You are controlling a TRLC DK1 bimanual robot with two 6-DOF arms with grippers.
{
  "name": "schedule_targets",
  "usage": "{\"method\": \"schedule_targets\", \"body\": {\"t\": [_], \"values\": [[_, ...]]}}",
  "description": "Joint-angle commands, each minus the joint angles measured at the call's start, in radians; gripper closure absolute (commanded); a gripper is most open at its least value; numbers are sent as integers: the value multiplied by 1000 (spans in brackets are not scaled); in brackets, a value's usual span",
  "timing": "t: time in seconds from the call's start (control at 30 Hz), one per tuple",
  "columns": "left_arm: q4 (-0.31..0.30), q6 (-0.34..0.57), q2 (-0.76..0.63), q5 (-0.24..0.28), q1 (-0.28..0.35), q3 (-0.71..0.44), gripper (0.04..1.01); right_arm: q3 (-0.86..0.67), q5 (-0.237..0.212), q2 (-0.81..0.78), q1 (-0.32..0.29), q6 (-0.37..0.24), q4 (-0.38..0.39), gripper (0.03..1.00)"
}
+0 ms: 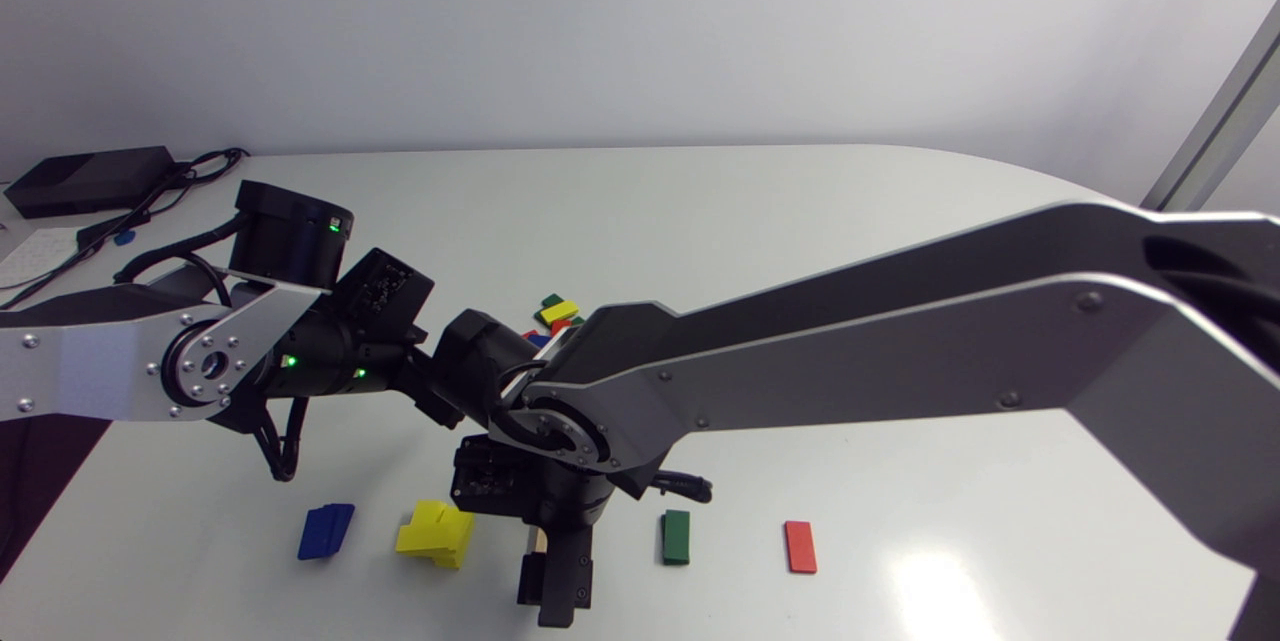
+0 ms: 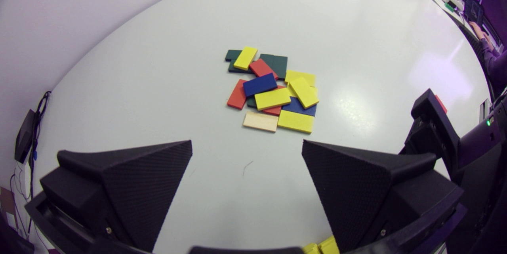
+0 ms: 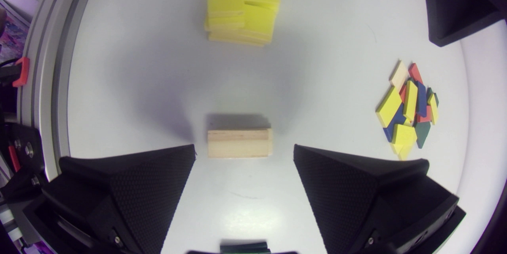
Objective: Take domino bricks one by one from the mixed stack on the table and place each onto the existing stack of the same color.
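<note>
Hanging spread and empty close over the wood-coloured stack, the right gripper is judged liable to knock it askew if lowered off-centre; the mixed pile is noted well apart from that stack.

The white table top carried a mixed pile of flat rectangular domino bricks coloured yellow, red, blue and dark green, with one of pale bare wood. Set apart from it were a blue stack, a yellow stack, a dark green stack, a red brick and a pale wood stack. The left gripper and right gripper were matte black with a fine crosshatch texture.
</note>
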Motion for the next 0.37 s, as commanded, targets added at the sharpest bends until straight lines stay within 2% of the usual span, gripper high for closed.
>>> {"method": "schedule_targets", "body": {"t": [0.0, 0.1, 0.2, 0.33], "values": [[-10, -20, -31, 9, 1, -19, 57, 1, 10, -64, -17, 31, -21, 90], [-30, -20, -47, 9, -4, -11, 57, 5, 7, -144, -48, 48, -44, 80], [-50, -20, -65, 9, -8, -5, 57, -3, -16, -225, -94, 84, -60, 79], [-59, -20, -70, 9, -20, -3, 57, -43, -36, -323, -168, 143, -32, 79]]}}
